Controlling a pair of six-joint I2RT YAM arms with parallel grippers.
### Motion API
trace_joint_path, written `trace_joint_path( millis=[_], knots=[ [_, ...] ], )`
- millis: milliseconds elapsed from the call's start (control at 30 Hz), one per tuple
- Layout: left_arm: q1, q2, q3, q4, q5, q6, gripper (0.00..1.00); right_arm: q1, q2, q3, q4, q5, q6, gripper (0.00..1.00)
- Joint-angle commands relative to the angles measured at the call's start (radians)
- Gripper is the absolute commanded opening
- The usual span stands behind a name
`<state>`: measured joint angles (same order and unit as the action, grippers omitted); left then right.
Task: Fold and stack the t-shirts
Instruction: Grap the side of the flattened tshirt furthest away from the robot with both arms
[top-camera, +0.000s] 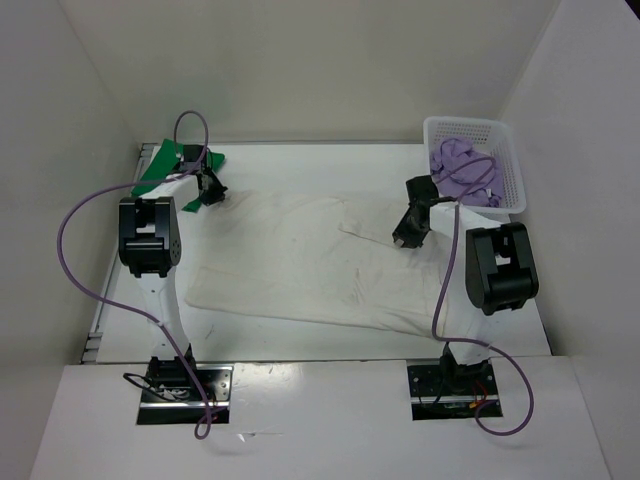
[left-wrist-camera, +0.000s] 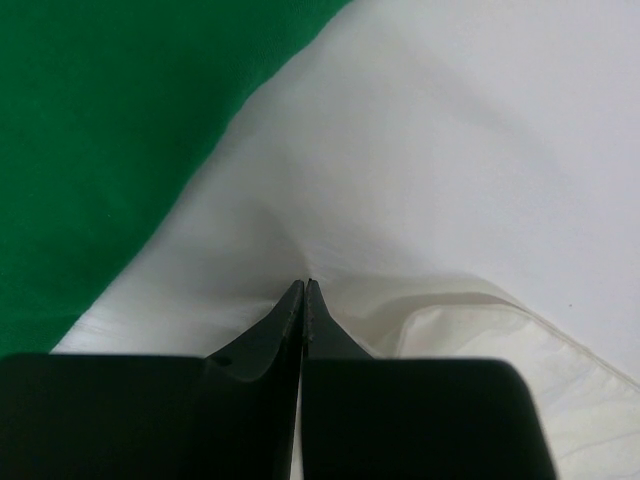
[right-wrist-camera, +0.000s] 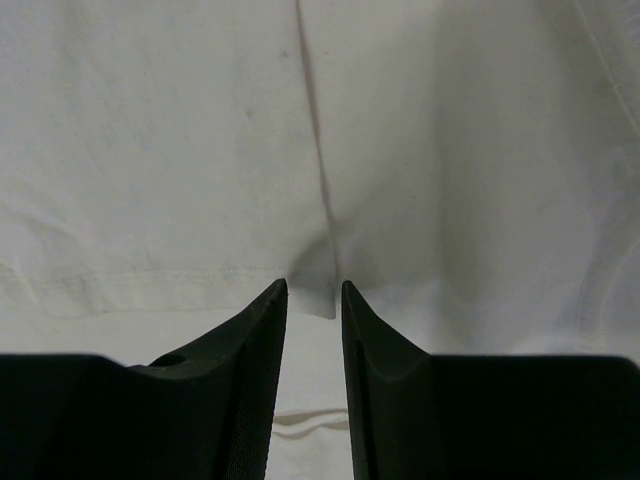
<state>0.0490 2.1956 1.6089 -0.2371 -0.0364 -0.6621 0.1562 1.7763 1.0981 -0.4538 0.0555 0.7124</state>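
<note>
The white t-shirt (top-camera: 300, 270) lies spread across the middle of the table. My left gripper (top-camera: 212, 195) is at its far left corner, beside the green t-shirt (top-camera: 152, 180). In the left wrist view that gripper (left-wrist-camera: 305, 283) is shut, with the white t-shirt (left-wrist-camera: 450, 150) puckering into its tips and the green t-shirt (left-wrist-camera: 100, 130) just beyond. My right gripper (top-camera: 402, 240) is low over the shirt's right part. Its jaws (right-wrist-camera: 314, 285) stand apart with a folded corner of the white t-shirt (right-wrist-camera: 150, 150) between the tips. The purple t-shirt (top-camera: 462, 165) lies bunched in the basket.
A white lattice basket (top-camera: 505, 135) stands at the back right corner against the wall. White walls close in the table at the back and on both sides. Purple cables loop from both arms over the table.
</note>
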Motion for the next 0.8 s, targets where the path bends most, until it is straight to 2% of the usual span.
trace_joint_path(
  millis=[0,400,767],
  knots=[
    [0.002,-0.037,-0.015,0.019,0.013,-0.007,0.00,-0.007,-0.038,-0.021,0.061,-0.013,0.029,0.34],
    [0.002,-0.037,-0.015,0.019,0.013,-0.007,0.00,-0.007,-0.049,-0.030,0.032,-0.042,0.029,0.34],
    [0.002,-0.037,-0.015,0.019,0.013,-0.007,0.00,-0.007,-0.095,-0.095,0.000,-0.003,0.029,0.34]
  ],
)
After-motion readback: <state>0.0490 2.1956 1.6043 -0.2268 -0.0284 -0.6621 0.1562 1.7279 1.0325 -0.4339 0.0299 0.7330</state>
